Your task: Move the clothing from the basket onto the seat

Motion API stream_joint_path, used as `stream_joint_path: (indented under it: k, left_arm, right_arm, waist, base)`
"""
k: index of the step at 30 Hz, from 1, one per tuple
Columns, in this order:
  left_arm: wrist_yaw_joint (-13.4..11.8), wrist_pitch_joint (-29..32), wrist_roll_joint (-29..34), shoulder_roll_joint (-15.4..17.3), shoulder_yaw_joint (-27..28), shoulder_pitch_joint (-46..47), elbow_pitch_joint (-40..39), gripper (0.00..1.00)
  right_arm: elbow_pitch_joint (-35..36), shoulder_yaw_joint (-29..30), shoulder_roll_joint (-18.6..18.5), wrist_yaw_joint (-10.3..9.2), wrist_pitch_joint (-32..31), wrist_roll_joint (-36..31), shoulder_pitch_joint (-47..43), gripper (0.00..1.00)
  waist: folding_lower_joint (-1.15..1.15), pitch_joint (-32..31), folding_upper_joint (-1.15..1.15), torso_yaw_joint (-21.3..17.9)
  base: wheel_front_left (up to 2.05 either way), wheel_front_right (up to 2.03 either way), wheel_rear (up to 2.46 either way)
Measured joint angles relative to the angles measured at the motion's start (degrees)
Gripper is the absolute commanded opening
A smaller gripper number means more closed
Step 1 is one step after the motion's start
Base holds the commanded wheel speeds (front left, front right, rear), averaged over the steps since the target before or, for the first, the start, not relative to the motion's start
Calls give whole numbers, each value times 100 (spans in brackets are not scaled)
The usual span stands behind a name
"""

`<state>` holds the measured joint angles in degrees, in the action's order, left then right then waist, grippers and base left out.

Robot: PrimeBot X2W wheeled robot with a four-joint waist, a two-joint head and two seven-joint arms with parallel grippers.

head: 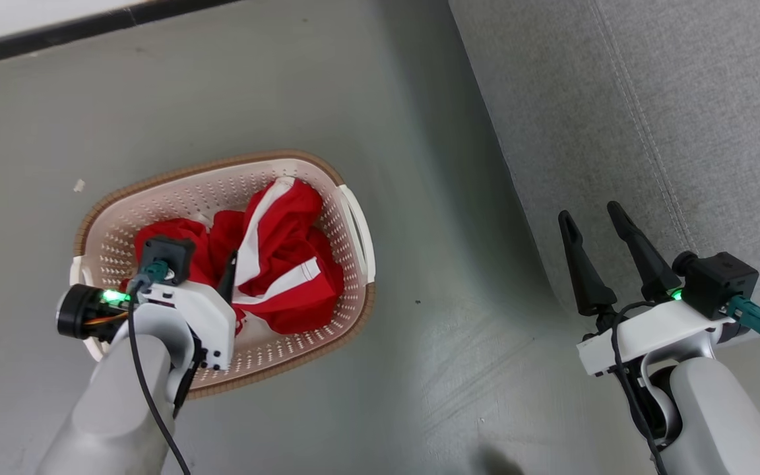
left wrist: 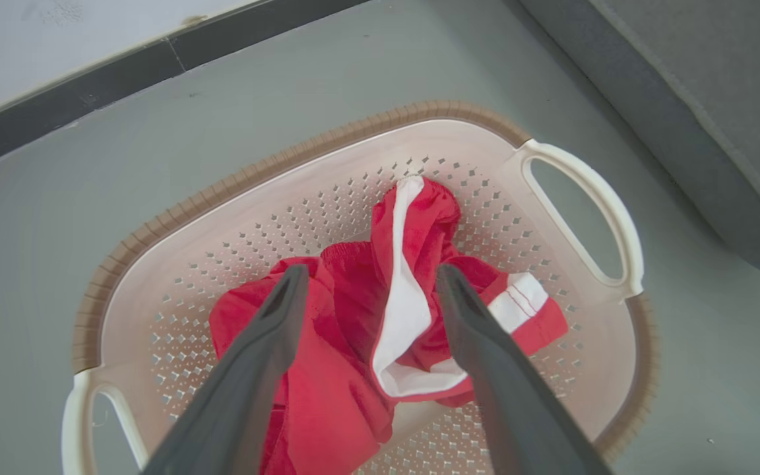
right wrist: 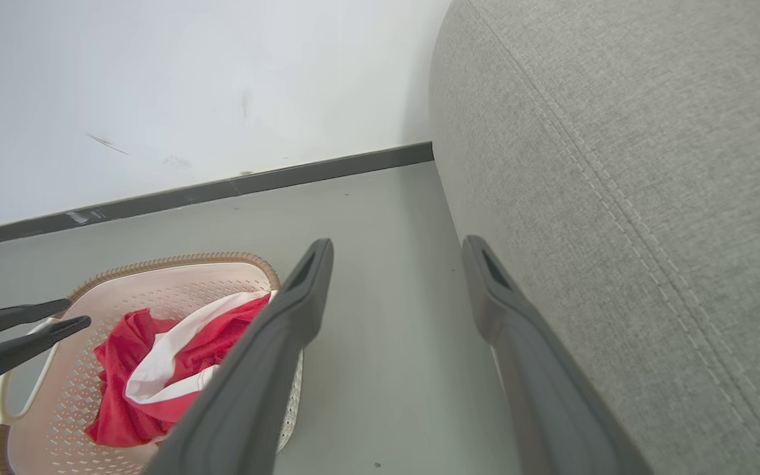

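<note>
Red clothing [head: 274, 257] in the basket [head: 175, 191], on grey floor [head: 419, 132] beside the seat [head: 650, 119].
The basket stands on smooth grey floor near the woven seat; a white wall [right wrist: 189, 86] with a dark skirting board [right wrist: 327, 168] runs behind. The left gripper [left wrist: 372, 272] hangs above the crumpled clothing, its 2 fingers [left wrist: 254, 369] wide and empty; the right gripper [head: 590, 212], equally wide and empty, is just beside the seat's front.

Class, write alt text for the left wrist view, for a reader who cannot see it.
The left gripper, its two dark fingers spread open, points down at crumpled red clothing with white trim lying in a cream perforated basket on the grey floor. The grey seat edges the upper right corner.
</note>
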<state>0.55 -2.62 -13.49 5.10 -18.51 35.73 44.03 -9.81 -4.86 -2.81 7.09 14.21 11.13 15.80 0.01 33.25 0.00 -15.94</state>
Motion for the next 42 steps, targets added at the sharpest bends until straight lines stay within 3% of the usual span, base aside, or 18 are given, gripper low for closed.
stream_joint_path:
  k: [9, 36, 37, 38, 39, 40, 41, 42]
  left_arm:
    - [-248, 162, 51, 222, 160, 287, 234, 100]
    - [-471, 444, 3, 603, 417, 769, 600, 100]
    - [-494, 457, 3, 619, 417, 770, 630, 93]
    - [-494, 457, 3, 623, 416, 770, 665, 76]
    - [-494, 457, 4, 623, 414, 770, 689, 49]
    - [-493, 456, 4, 620, 410, 770, 704, 35]
    - [-493, 455, 3, 608, 410, 770, 716, 2]
    - [-493, 453, 3, 590, 410, 770, 727, 0]
  right_arm:
    - [15, -53, 30, 0, 0, 100, 229, 100]
    - [68, -322, 38, 0, 24, 669, 843, 100]
    - [60, -349, 42, 0, 24, 704, 865, 100]
    - [54, -365, 44, 0, 24, 708, 887, 100]
    - [53, -367, 44, 0, 24, 708, 906, 100]
    - [53, -367, 44, 1, 25, 706, 915, 100]
    - [52, -366, 44, 1, 25, 706, 915, 100]
    - [43, -363, 43, 1, 25, 705, 914, 100]
  waist:
    - [0, 398, 0, -203]
    - [0, 1197, 0, -587]
    - [0, 1208, 0, -600]
    - [0, 1211, 0, -612]
    - [0, 1206, 0, -620]
    - [0, 1199, 0, -624]
    - [0, 1190, 0, -627]
    - [0, 1180, 0, -627]
  base:
    - [0, 0, 0]
    - [0, 0, 0]
    - [0, 0, 0]
    - [0, 0, 0]
    - [0, 0, 0]
    - [0, 0, 0]
    - [0, 0, 0]
    - [0, 0, 0]
